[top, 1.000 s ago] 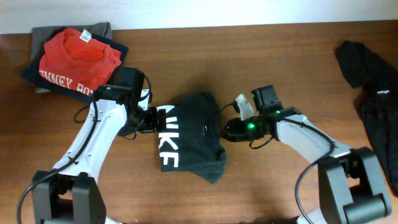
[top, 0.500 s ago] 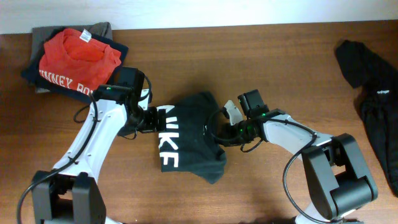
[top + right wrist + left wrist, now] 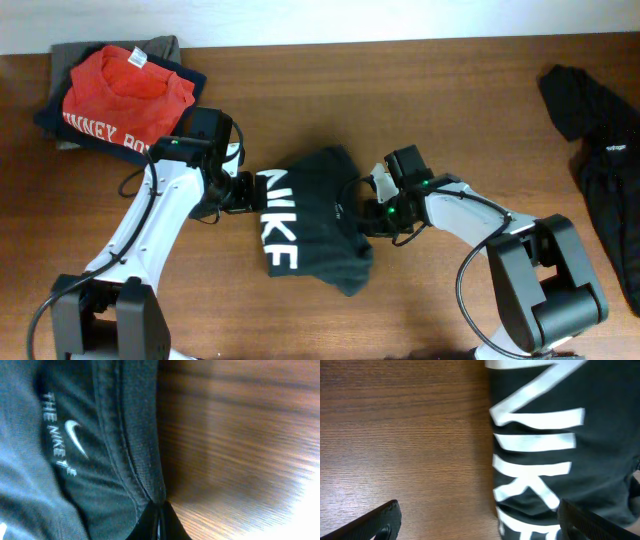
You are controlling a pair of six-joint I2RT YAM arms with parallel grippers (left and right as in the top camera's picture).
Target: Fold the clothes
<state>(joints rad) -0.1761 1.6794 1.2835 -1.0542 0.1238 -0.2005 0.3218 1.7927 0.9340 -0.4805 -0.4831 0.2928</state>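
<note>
One T-shirt edge is pinched by the right tool.

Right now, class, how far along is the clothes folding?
Done: a red T-shirt sits atop the folded stack. In hand: the right gripper pinches the collar of the NIKE T-shirt; the left gripper stands open beside it. Left: the crumpled black garment.

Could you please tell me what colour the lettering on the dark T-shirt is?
White lettering on the T-shirt; it shows best in the left wrist view.
</note>
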